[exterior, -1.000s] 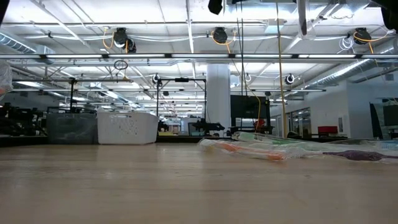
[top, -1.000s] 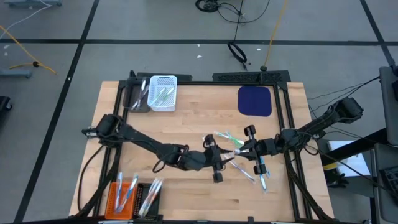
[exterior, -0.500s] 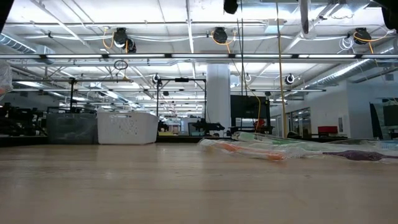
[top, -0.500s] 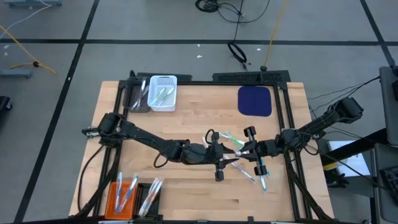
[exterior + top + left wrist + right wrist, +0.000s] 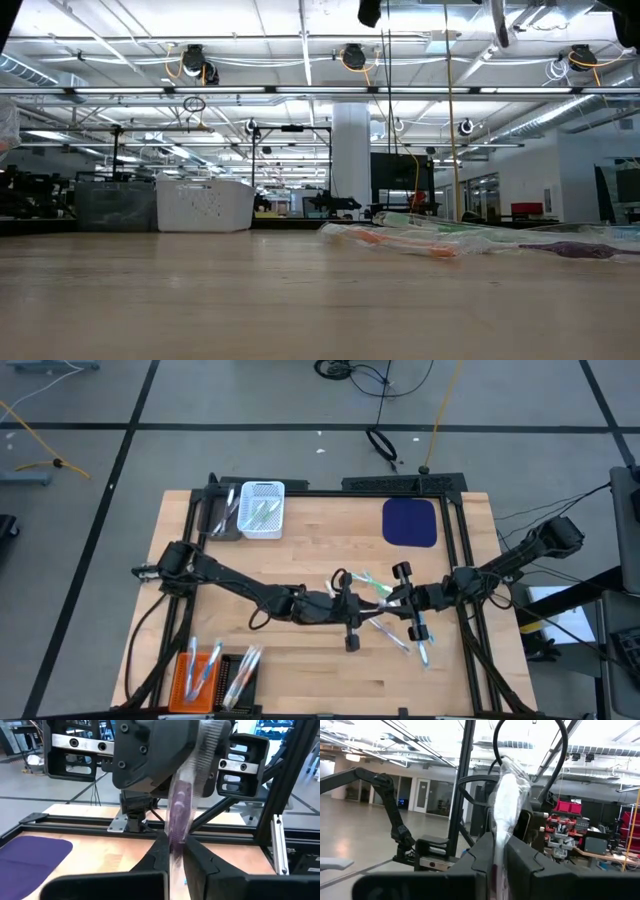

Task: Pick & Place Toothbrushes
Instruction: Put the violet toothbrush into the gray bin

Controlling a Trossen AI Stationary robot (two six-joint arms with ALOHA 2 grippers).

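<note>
Scene: we saw both arms meet over the middle of the table (image 5: 300, 550), right of centre, above a loose pile of toothbrushes (image 5: 395, 630).
Left gripper (image 5: 175, 852): its fingers (image 5: 159, 854) were pinched on a wrapped toothbrush (image 5: 179, 810) with a purple-looking handle.
Right gripper (image 5: 496, 854): its fingers (image 5: 520, 860) were also pressed onto a wrapped brush, most likely the same one, so we judged this a hand-over between arms.
Remaining brushes: in the low view they lay as a heap (image 5: 440, 240) on the table; others already sat in the white basket (image 5: 262, 510), the grey bin (image 5: 218, 518) and the orange tray (image 5: 200, 672) with the dark tray (image 5: 240, 678) beside it.
Technique: we would confirm one grip was firm before the other let go, release slowly, and draw the arms apart along the handle, so that the slippery wrapper did not twist or drop.
</note>
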